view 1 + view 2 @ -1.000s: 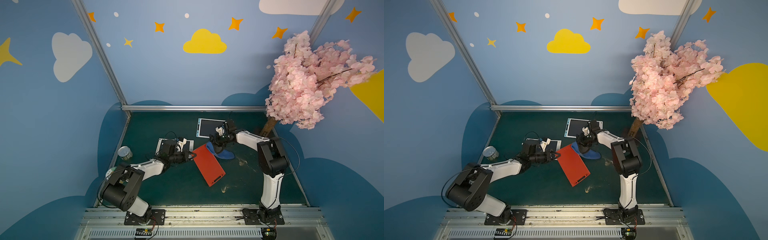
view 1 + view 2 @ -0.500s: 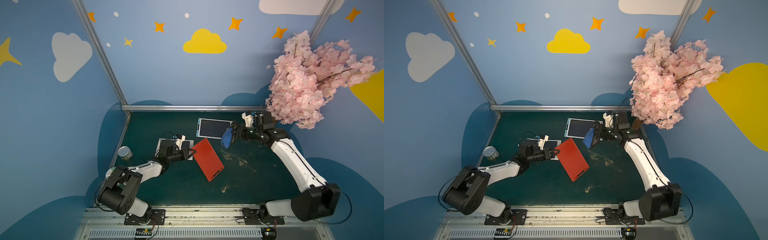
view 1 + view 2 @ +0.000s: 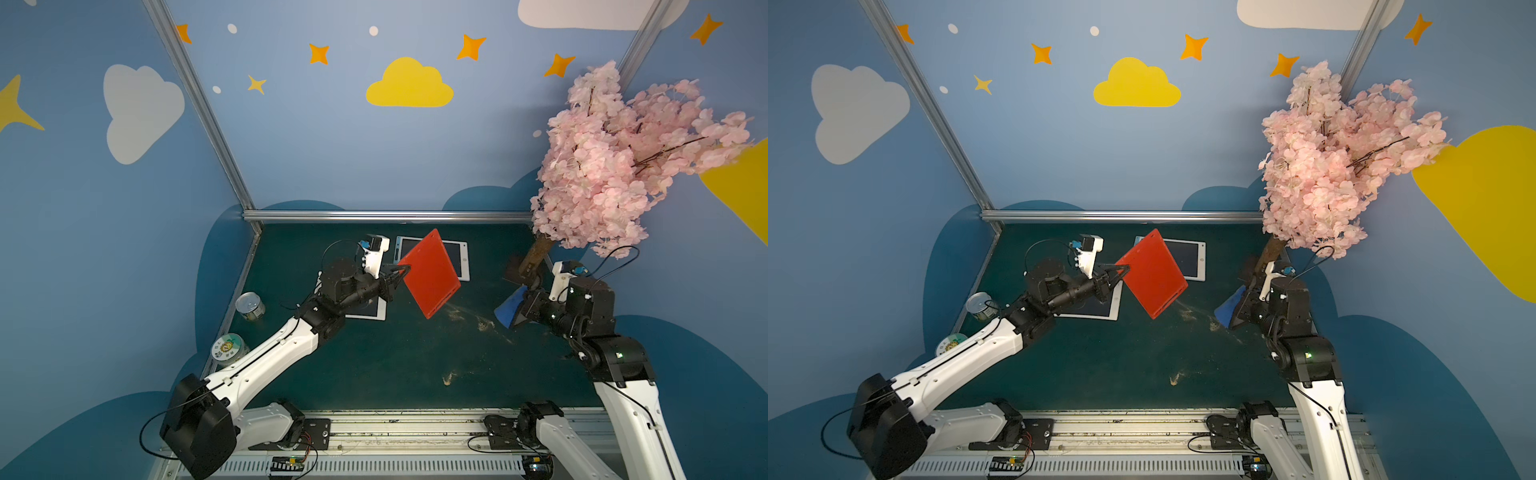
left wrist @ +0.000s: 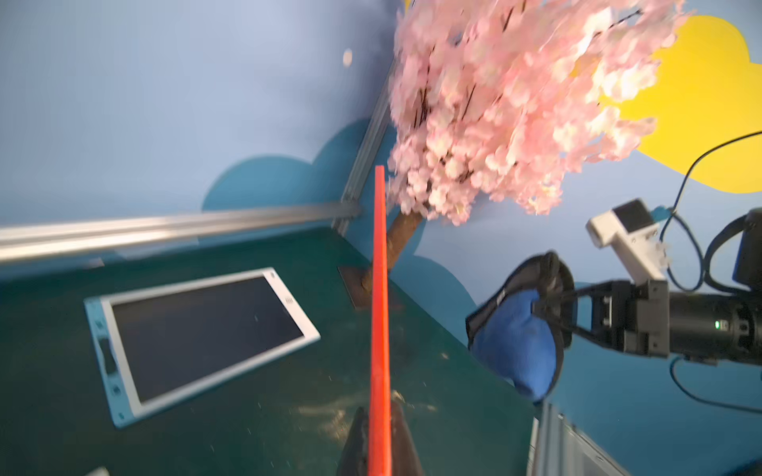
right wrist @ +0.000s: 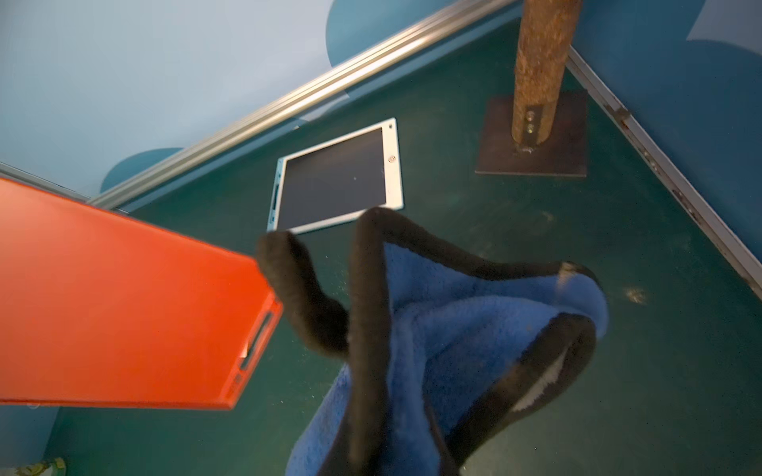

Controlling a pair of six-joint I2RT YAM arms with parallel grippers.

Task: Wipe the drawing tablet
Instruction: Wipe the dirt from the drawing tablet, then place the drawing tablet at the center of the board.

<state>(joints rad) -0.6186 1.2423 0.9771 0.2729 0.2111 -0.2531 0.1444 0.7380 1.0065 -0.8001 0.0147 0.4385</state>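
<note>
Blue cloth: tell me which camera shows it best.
The right wrist view: the blue cloth fills the foreground, its fleece and black trim clear. The left wrist view shows it bunched in the right tool, slightly blurred. Both top views show only a small blue patch beside the right arm.

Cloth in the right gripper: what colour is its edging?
Black edging on a blue cloth; clearest in the right wrist view.

Both top views look down from high over the near edge onto the whole green surface (image 3: 374,365). The left wrist view looks right, close along the red tablet (image 4: 379,288). The right wrist view looks far-left over the blue cloth (image 5: 453,329). Both wrist views show the far white tablet (image 4: 198,329).
</note>
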